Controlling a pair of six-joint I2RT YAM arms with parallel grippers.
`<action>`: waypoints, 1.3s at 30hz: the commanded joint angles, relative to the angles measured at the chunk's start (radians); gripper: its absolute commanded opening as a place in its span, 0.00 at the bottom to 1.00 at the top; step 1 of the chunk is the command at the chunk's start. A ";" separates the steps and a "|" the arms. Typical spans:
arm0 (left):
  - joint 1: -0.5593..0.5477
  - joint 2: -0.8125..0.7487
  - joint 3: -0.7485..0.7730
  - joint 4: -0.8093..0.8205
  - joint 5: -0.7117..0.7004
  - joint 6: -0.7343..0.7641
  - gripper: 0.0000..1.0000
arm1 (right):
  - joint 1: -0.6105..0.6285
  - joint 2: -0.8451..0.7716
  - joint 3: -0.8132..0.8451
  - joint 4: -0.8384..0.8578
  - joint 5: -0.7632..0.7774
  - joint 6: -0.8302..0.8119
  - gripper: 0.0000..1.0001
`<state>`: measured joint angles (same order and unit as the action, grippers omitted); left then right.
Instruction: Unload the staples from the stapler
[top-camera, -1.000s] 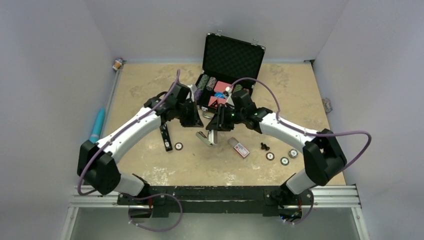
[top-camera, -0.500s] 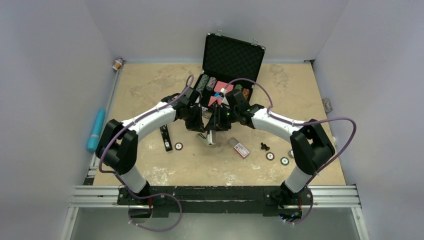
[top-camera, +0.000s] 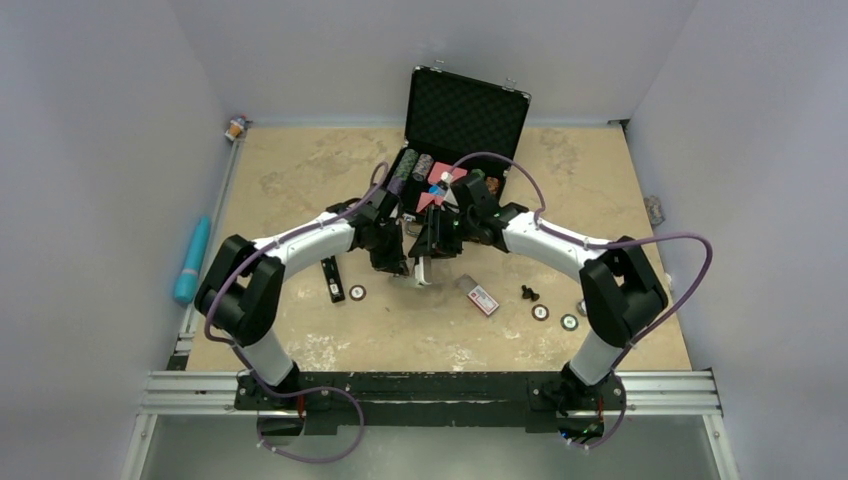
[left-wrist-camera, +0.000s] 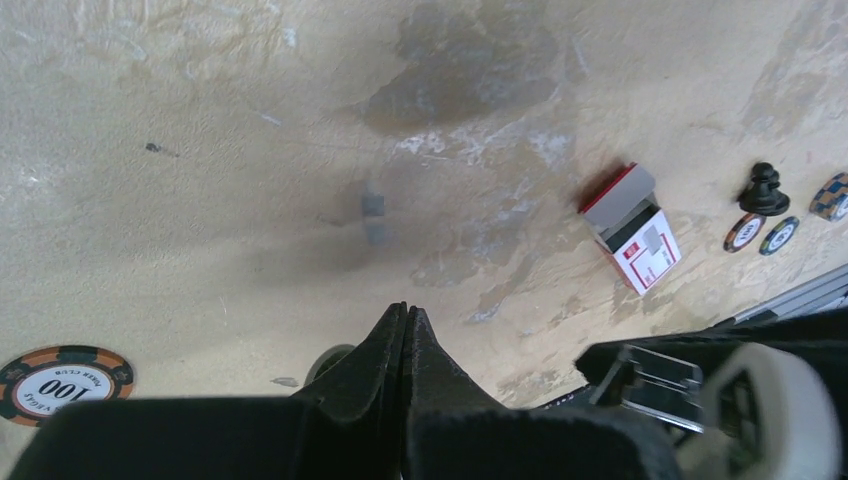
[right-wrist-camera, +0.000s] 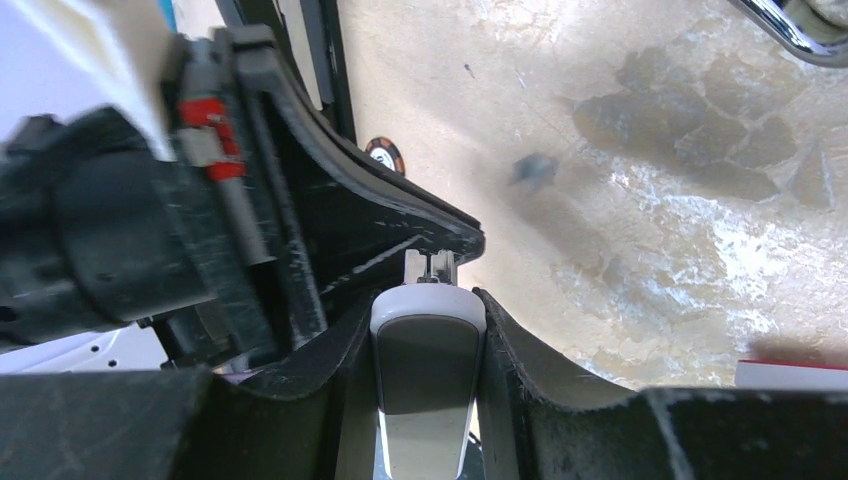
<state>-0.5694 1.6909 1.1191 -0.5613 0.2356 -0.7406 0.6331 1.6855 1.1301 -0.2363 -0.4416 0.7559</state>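
My left gripper (left-wrist-camera: 405, 312) has its fingers pressed together with nothing between them, and it hangs over the table (left-wrist-camera: 200, 150). My right gripper (right-wrist-camera: 428, 300) pinches the pale grey stapler (right-wrist-camera: 425, 370), and the left tool's tip sits just beside the stapler's far end. A black thing lies flat on the table to the left of both grippers, untouched, next to a poker chip (top-camera: 357, 292)

table (top-camera: 300, 170) tan, stained | on it: open black case (top-camera: 466, 110); red-white box (top-camera: 483, 299); poker chips (top-camera: 357, 293); black pawn (top-camera: 529, 293) | in right gripper: stapler (top-camera: 331, 278)
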 joint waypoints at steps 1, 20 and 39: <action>0.006 -0.010 -0.068 0.058 0.027 -0.040 0.00 | -0.009 0.015 0.077 0.004 -0.007 -0.024 0.00; -0.011 -0.289 -0.395 0.143 0.107 -0.194 0.00 | -0.024 0.084 0.152 -0.036 0.040 -0.050 0.00; -0.011 -0.697 -0.394 -0.063 0.049 -0.189 0.85 | -0.035 -0.123 0.095 -0.007 -0.045 -0.035 0.00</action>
<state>-0.5774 1.0538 0.6468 -0.5751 0.3069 -0.9802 0.5953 1.6901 1.2407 -0.3027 -0.4404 0.7136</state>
